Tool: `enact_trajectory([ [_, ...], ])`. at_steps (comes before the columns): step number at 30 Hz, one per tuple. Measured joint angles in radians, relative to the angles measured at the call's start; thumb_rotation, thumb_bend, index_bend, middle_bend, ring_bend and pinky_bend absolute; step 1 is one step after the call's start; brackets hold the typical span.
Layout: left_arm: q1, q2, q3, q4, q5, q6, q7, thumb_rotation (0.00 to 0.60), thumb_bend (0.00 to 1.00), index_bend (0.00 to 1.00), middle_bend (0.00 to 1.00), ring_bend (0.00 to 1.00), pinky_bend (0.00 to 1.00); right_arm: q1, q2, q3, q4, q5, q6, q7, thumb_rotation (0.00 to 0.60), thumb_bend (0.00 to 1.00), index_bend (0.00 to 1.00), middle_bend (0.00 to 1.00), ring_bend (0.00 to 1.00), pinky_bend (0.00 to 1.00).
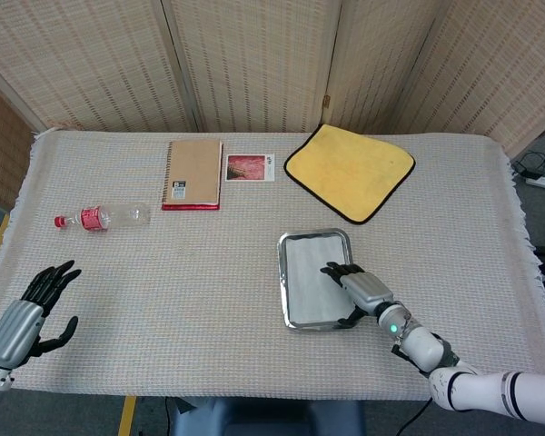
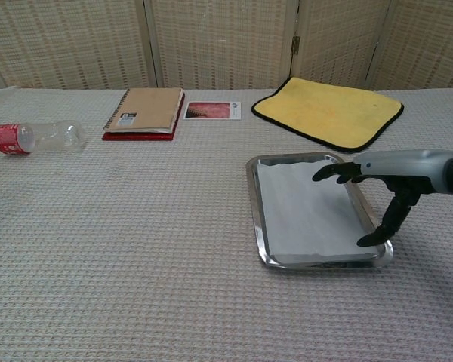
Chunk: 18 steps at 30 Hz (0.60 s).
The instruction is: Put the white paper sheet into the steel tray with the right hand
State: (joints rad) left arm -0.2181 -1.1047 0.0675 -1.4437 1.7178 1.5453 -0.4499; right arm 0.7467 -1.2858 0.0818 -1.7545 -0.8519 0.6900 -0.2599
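The white paper sheet (image 1: 306, 271) (image 2: 302, 215) lies flat inside the steel tray (image 1: 282, 283) (image 2: 254, 215), right of the table's middle. My right hand (image 1: 361, 291) (image 2: 385, 181) hovers over the tray's right side with fingers spread and holds nothing. Its fingertips (image 2: 325, 173) reach over the sheet's far right part. Its thumb (image 2: 377, 235) points down at the tray's near right rim. My left hand (image 1: 25, 314) is open near the table's front left corner, seen only in the head view.
A yellow cloth (image 1: 350, 172) (image 2: 328, 111) lies behind the tray. A brown notebook (image 1: 193, 173) (image 2: 145, 111), a red-printed card (image 1: 250, 167) (image 2: 212, 110) and a lying plastic bottle (image 1: 103, 217) (image 2: 32, 137) are at the back left.
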Motion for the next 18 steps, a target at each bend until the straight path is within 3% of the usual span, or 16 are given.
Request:
enact_trajectory([
  [11,0.005,0.015,-0.001,-0.008,0.005,0.004,-0.012,0.600,0.56,0.00,0.00,0.00,0.00,-0.042,0.042,0.039,-0.055,-0.099,-0.009,0.199,0.600,0.26,0.00,0.00,0.00,0.00],
  [14,0.004,0.014,0.000,-0.004,0.008,0.002,-0.008,0.600,0.56,0.00,0.00,0.00,0.00,-0.086,0.060,0.049,-0.075,-0.199,0.015,0.300,0.600,0.26,0.00,0.00,0.00,0.00],
  [18,0.003,0.009,-0.002,0.001,0.006,-0.005,0.000,0.600,0.56,0.00,0.00,0.00,0.00,-0.171,0.085,0.027,-0.088,-0.422,0.129,0.360,0.600,0.26,0.00,0.00,0.00,0.00],
])
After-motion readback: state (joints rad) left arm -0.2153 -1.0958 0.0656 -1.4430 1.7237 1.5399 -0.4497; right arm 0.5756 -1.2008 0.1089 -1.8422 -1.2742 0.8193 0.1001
